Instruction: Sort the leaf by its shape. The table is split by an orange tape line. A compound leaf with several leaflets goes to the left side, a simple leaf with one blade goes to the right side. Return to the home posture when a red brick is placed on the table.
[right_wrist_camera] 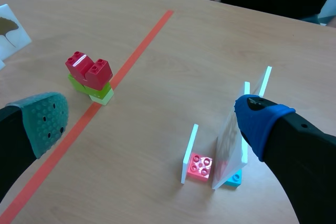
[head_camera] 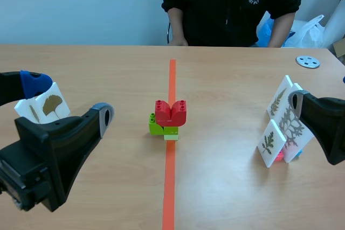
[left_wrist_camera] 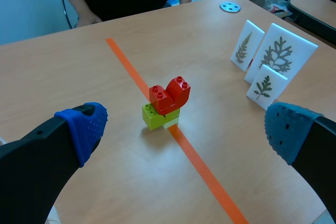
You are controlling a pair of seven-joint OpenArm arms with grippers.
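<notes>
The brick stack (head_camera: 169,119) sits on the tape line (head_camera: 169,192) at 12 o'clock; you have open table (head_camera: 108,68) to pass on both sides of it. At 2 o'clock three upright cards (head_camera: 271,143) stand close together. At 10 o'clock a lone card (head_camera: 49,105) stands.

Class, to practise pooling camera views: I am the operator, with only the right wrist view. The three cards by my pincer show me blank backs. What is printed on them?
Observer: Leaf prints. The small front card, the large middle card and the back card each show a divided, branching leaf.
Operator: Does the left pincer hold anything?
Observer: No, the left pincer is open and empty.
</notes>
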